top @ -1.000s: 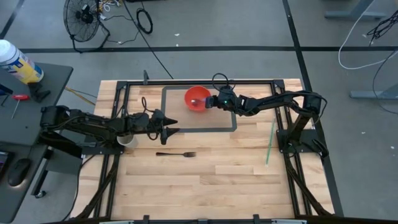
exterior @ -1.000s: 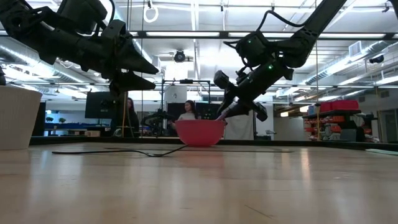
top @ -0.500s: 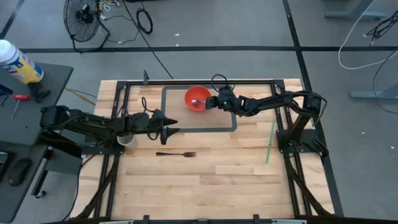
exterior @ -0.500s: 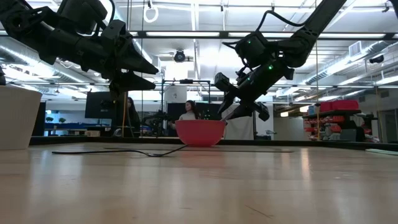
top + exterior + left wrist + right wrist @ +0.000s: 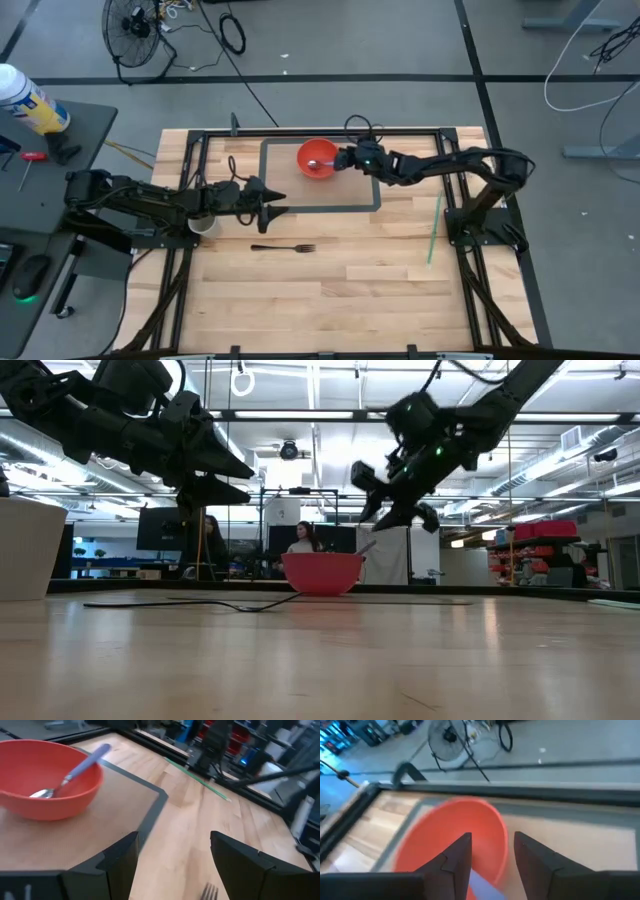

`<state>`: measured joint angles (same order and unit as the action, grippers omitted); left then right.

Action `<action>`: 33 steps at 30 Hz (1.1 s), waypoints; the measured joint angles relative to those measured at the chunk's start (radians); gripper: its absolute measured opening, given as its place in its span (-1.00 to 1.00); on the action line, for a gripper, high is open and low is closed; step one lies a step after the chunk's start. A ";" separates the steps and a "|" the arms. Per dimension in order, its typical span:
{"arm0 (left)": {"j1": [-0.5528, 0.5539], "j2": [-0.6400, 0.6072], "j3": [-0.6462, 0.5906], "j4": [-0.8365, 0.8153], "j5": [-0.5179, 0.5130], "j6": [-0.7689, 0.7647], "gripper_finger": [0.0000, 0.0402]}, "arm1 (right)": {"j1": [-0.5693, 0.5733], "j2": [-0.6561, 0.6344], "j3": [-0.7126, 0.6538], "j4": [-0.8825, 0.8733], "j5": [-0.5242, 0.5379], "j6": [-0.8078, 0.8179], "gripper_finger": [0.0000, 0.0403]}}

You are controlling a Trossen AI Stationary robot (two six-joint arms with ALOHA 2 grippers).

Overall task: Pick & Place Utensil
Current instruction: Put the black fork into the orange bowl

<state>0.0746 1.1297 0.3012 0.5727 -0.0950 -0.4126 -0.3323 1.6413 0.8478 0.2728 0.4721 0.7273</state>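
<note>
- With the spoon (image 5: 70, 772) lying in the red bowl (image 5: 316, 158), right gripper (image 5: 343, 158) fingers parted and empty, a straight lift clear of the rim is advised.
- Left gripper (image 5: 285, 210) is held apart, empty, above the fork (image 5: 283, 248).

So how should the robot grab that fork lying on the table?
Probably by the thin handle near its middle, coming straight down from above. The fork lies flat on the bare wooden table, tines toward the right arm's side, so fingers could close across its narrow width. The left gripper hovers nearest, open.
</note>
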 joint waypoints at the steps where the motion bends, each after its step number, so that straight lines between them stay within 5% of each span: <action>1: 0.000 0.000 0.000 0.001 0.019 0.007 0.24 | 0.008 -0.025 0.000 -0.008 0.008 -0.019 -0.26; 11: -0.113 0.000 0.002 0.091 0.017 0.131 0.24 | 0.192 -0.248 0.000 -0.009 0.128 -0.283 -0.26; 24: -0.273 0.180 0.282 -0.468 -0.033 0.200 0.24 | 0.465 -0.304 0.000 -0.005 0.228 -0.422 -0.26; 33: -0.315 0.364 0.311 -0.453 -0.084 0.267 0.24 | 0.511 -0.304 0.000 -0.009 0.227 -0.431 -0.26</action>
<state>-0.2406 1.4935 0.6121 0.1194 -0.1793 -0.1454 0.1782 1.3369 0.8482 0.2642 0.6988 0.2964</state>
